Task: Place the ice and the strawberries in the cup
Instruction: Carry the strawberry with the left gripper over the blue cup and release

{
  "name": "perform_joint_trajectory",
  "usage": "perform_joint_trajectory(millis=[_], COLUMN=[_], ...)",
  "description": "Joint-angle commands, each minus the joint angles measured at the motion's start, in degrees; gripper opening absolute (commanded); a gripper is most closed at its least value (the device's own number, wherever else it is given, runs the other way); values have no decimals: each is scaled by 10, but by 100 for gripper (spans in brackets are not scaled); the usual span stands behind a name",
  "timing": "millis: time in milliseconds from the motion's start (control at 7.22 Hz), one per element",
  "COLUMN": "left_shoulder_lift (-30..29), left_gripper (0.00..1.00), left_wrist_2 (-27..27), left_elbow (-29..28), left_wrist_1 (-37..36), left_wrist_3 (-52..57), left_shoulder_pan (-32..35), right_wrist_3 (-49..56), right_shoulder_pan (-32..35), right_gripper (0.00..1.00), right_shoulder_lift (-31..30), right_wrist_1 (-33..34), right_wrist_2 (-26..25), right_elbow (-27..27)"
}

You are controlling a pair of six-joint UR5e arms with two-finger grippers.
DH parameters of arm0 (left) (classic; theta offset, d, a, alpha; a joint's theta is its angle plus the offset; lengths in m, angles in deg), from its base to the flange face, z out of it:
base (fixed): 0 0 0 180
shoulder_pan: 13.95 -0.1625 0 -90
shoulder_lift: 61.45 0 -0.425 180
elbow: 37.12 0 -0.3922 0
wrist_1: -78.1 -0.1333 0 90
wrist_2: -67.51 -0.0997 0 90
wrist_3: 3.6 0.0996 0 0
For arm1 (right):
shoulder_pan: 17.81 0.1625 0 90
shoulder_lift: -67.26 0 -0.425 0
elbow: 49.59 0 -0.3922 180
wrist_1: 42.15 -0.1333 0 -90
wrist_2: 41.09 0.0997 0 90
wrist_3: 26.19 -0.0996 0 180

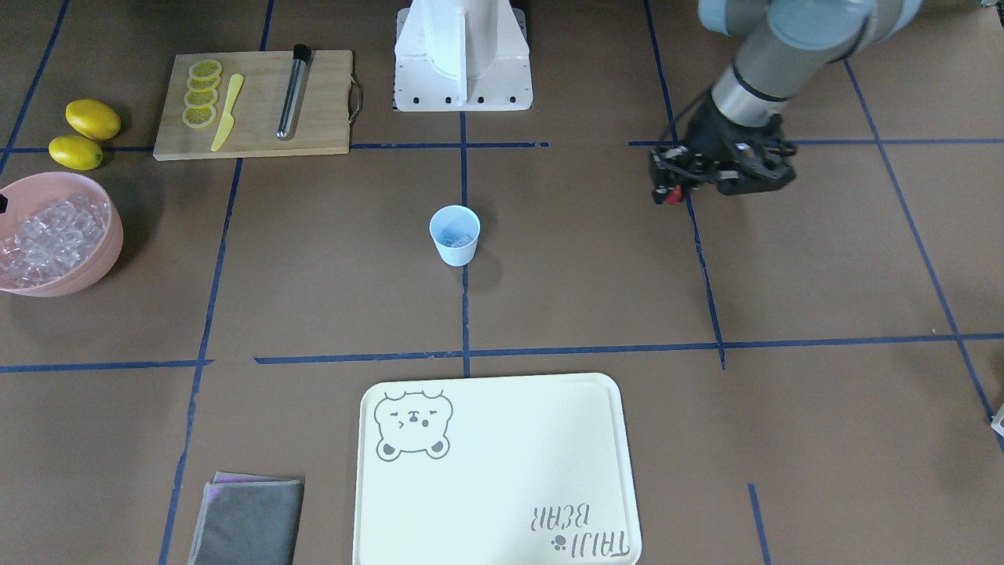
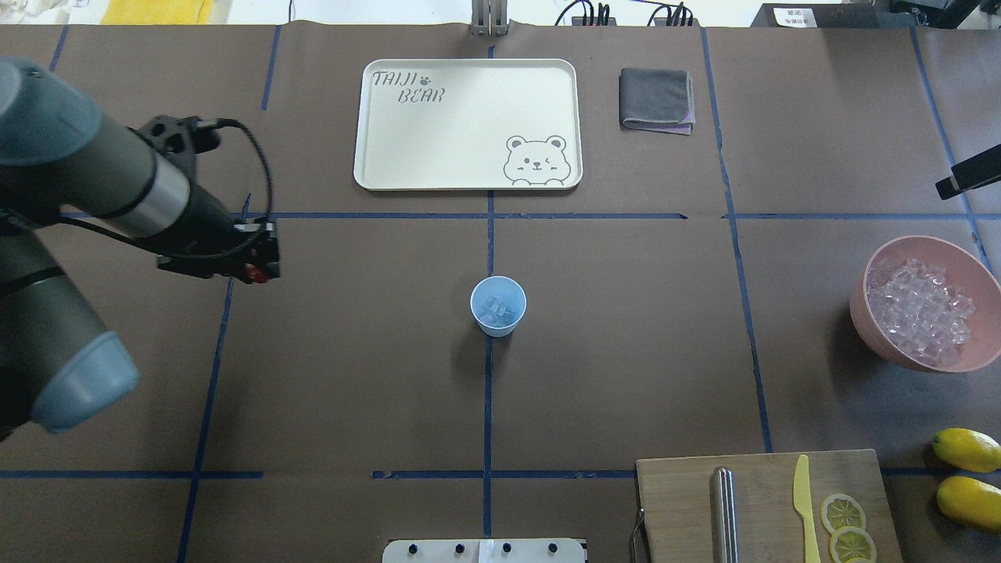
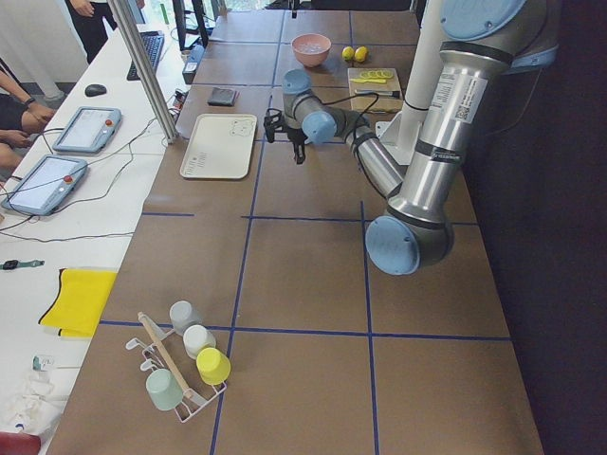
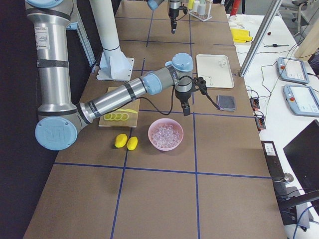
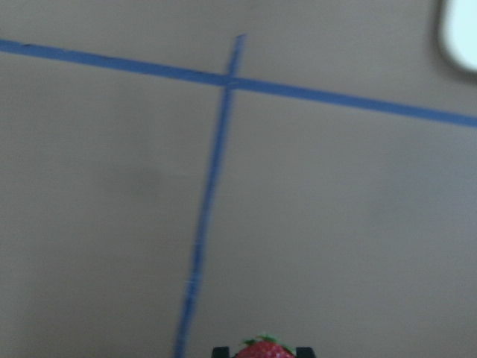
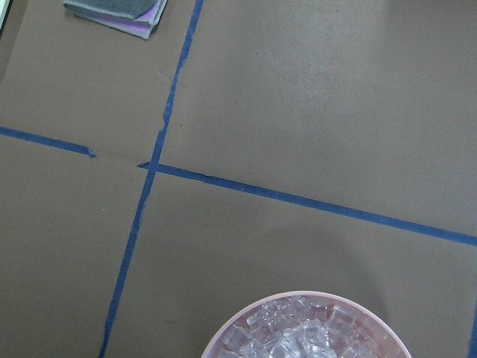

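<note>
The pale blue cup (image 1: 455, 235) stands upright at the table's middle, and it also shows in the overhead view (image 2: 498, 306). A few clear ice chunks (image 2: 497, 311) lie inside it. My left gripper (image 1: 673, 192) hovers above bare table well to the cup's side, shut on a small red strawberry (image 5: 264, 349), which shows red at its tip (image 2: 254, 272). My right gripper (image 4: 185, 110) hangs just beside the pink bowl (image 2: 919, 239) full of ice (image 2: 919, 313). The right gripper is open.
A cream bear tray (image 1: 502, 486) lies on the operators' side, with a folded grey cloth (image 1: 251, 518) beside it. A cutting board (image 1: 321, 118) holds lemon slices, a yellow knife and a metal rod. Two lemons (image 1: 86, 129) sit next to the pink bowl (image 1: 102, 259).
</note>
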Motion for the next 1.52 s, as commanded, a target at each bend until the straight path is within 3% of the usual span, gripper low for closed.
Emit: perform_joint_trajectory(millis=[0, 139, 693, 970, 1108, 1247, 1385], left_shoulder_lift=[-183, -223, -257, -256, -255, -255, -254], left_gripper=[0, 0, 7, 30, 64, 76, 80], left_wrist_2=[-75, -76, -106, -106, -107, -114, -115], left_elbow=[-118, -172, -254, -257, -257, -257, -257], left_wrist_1=[-23, -18, 46, 45, 45, 45, 44], left_wrist_3=[-85, -85, -86, -85, -83, -82, -81], left_shoulder_pan=[-79, -80, -115, -124, -124, -124, -123], right_wrist_3=[0, 0, 0, 0, 0, 0, 0], right_shoulder_pan=[3, 2, 2, 2, 2, 2, 2], right_gripper=[99, 99, 99, 99, 99, 99, 99], right_shoulder_lift=[-4, -4, -7, -7, -7, -8, -7], right_wrist_1=[-1, -2, -2, -3, -3, -3, -3], right_wrist_2=[0, 0, 0, 0, 1, 1, 0], right_elbow=[-1, 0, 6, 5, 5, 5, 6])
